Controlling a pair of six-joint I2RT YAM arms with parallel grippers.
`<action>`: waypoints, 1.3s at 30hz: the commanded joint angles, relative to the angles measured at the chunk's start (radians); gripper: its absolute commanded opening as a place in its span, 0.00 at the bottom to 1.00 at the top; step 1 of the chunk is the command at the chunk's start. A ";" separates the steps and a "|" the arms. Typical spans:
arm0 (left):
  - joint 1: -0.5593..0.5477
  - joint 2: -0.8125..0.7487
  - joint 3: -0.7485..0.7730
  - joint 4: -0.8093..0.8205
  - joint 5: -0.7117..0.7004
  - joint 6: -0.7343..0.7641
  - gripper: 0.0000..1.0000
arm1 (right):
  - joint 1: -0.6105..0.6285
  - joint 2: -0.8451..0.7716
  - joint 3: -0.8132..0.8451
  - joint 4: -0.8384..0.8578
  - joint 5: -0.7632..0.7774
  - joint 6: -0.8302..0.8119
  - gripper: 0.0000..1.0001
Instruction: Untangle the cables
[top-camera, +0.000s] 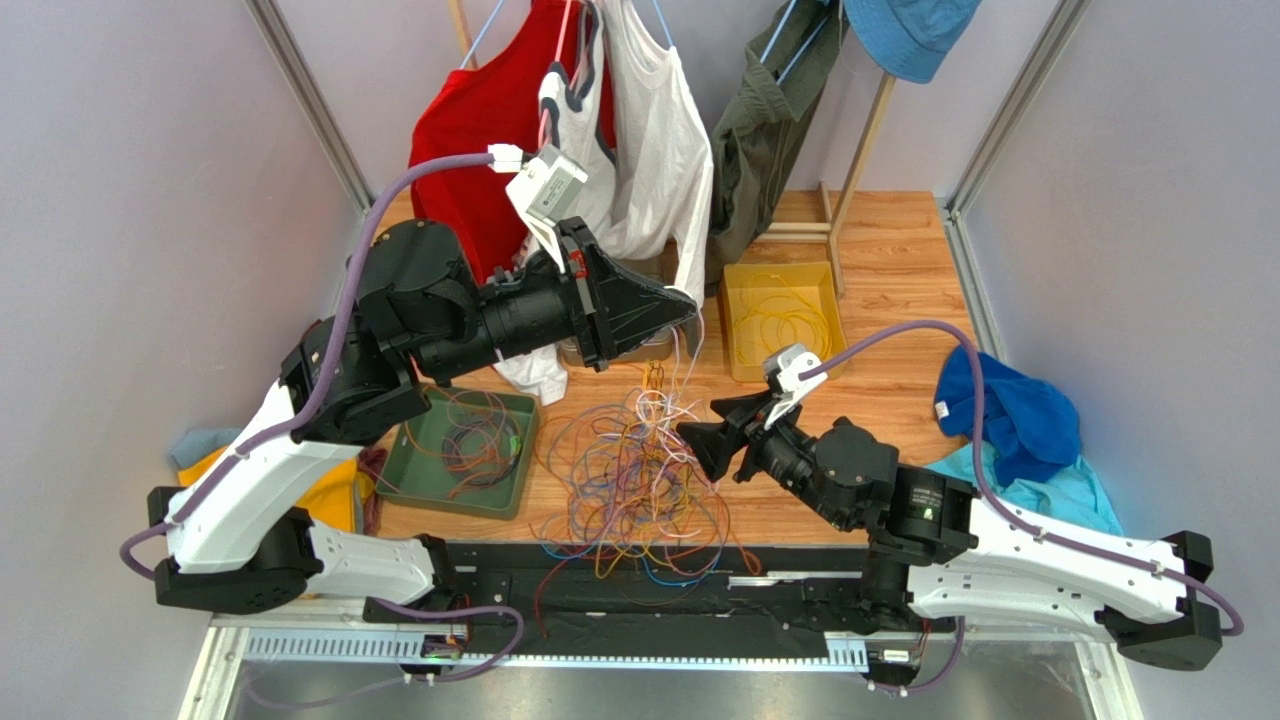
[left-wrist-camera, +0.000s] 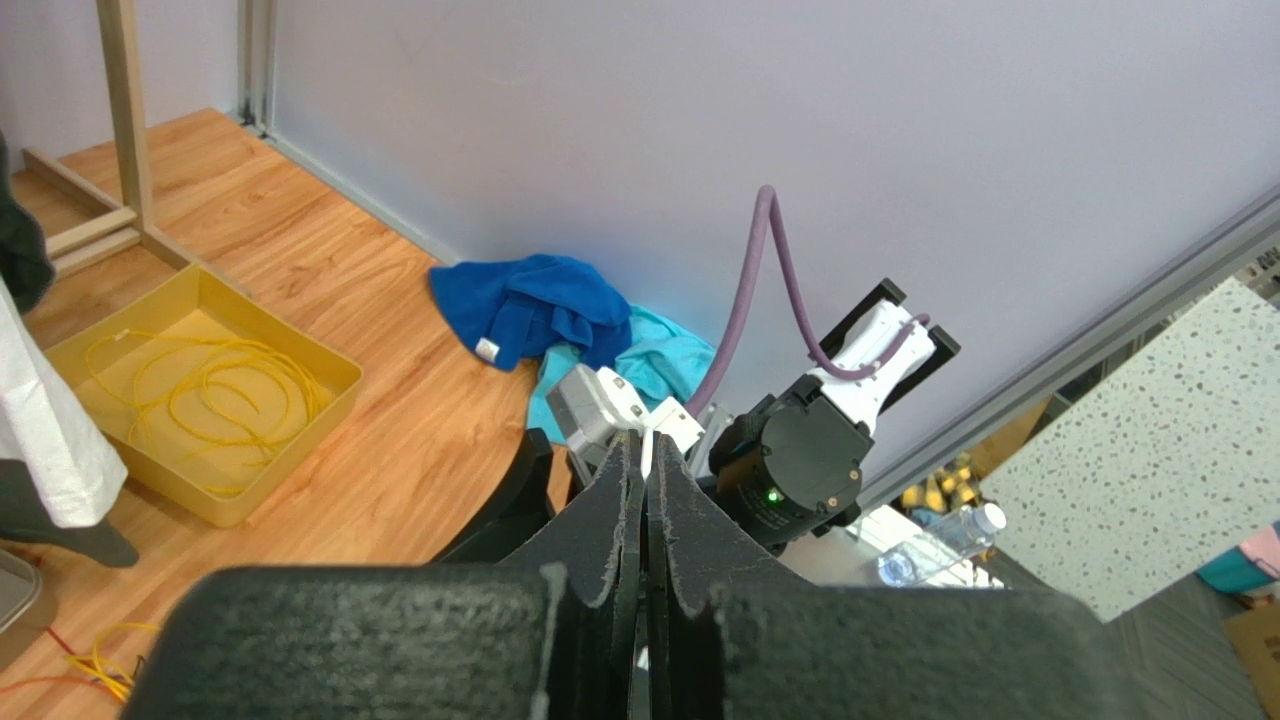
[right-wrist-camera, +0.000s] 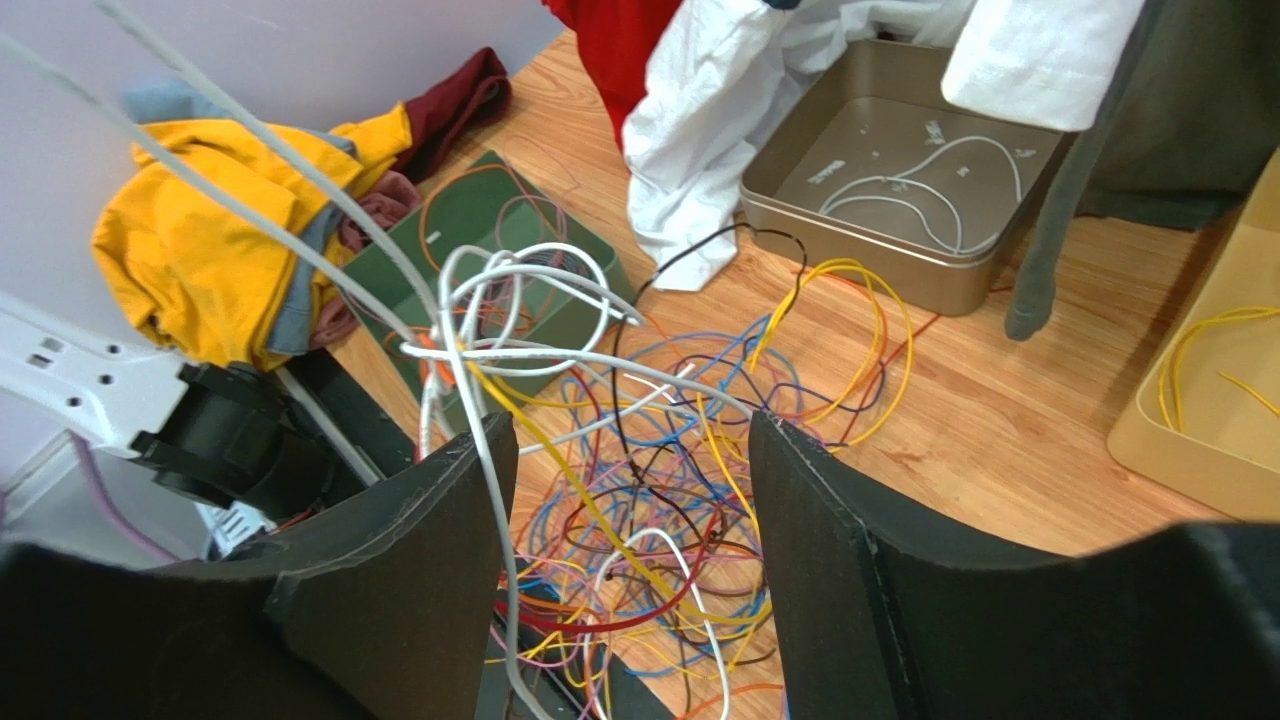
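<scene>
White strands (right-wrist-camera: 529, 294) rise taut from the cables (top-camera: 639, 483) snarled at centre into my left gripper (top-camera: 688, 309), clamped shut on them at the pile's 12 o'clock, evidently tensioning them for my right gripper (top-camera: 696, 443), jaws wide at 3 o'clock.

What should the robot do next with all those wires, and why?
Probably close the right tool on the white cable running between its open jaws. The shut left tool seems to lift that cable above the tangle, so a second grip could pull it free.
</scene>
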 joint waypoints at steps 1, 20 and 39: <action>-0.010 -0.008 0.033 0.014 0.014 0.014 0.00 | -0.003 0.011 -0.008 0.048 0.071 -0.018 0.60; -0.016 -0.062 0.166 -0.008 -0.177 0.115 0.00 | -0.015 -0.345 -0.276 -0.264 0.393 0.325 0.00; -0.015 0.063 0.392 -0.060 -0.141 0.161 0.00 | 0.000 -0.365 -0.272 -0.207 0.184 0.332 0.67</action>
